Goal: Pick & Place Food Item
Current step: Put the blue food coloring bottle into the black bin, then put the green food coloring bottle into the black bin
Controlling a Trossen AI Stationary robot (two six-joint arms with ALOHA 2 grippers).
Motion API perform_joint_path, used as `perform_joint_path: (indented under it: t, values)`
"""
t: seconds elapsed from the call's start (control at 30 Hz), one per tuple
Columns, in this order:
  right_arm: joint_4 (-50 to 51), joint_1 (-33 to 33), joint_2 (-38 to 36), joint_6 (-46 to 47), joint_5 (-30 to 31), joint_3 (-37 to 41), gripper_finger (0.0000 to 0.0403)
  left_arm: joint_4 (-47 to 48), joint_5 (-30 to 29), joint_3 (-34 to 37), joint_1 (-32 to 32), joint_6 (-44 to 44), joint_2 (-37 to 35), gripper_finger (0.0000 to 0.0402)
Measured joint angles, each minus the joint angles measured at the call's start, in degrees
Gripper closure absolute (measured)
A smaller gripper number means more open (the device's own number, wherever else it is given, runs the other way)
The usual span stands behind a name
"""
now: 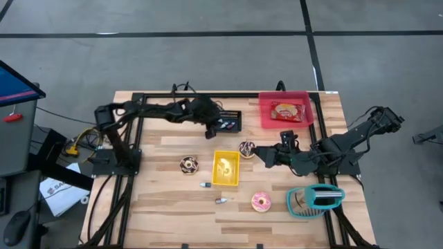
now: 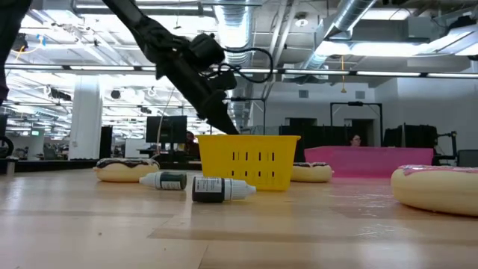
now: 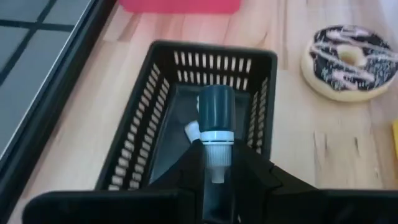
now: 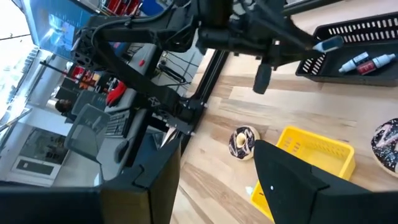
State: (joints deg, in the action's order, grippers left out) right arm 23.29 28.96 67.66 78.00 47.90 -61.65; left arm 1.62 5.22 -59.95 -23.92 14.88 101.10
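- Left gripper [image 3: 214, 180] pinches a small dark-capped bottle [image 3: 216, 127] over the black basket [image 3: 140, 134].
- Right gripper [image 1: 266, 155] spread, empty, beside the chocolate donut [image 1: 247, 149].

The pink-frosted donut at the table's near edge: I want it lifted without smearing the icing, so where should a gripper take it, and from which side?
Grip the pink-frosted donut across its outer rim, coming straight down from above. It lies flat on the table with the frosting up and bare wood all around, so fingers can probably straddle the ring and press on its plain sides below the icing.
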Motion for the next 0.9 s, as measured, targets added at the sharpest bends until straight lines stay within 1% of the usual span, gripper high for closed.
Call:
perform_joint_path:
  t: [0.07,0.17,0.47,0.67,0.8,0.9]
  values:
    - [0.01,-0.24,0.0,0.0,0.0,0.0,0.0207,-0.32,1.19,-1.31,-0.61,0.81,1.7,0.0348]
    - [0.02,-0.26,0.0,0.01,0.0,0.0,0.0207,-0.05,1.26,-1.76,-1.0,2.29,3.08,0.0344]
    - [0.37,-0.26,0.02,0.45,-0.16,0.0,0.0207,-1.31,1.16,-1.81,-1.33,2.9,3.19,0.0305]
    - [0.47,-0.21,0.02,0.45,-0.77,0.0,0.0207,-1.53,0.95,-1.81,-1.22,2.83,3.19,0.0287]
    - [0.46,-0.21,0.02,0.49,-1.54,0.0,0.0207,1.52,0.77,-1.83,-0.71,2.7,0.29,0.0282]
    - [0.48,-0.17,0.04,0.49,-1.53,0.0,0.0207,6.13,0.79,-1.87,0.32,2.33,-4.32,0.0283]
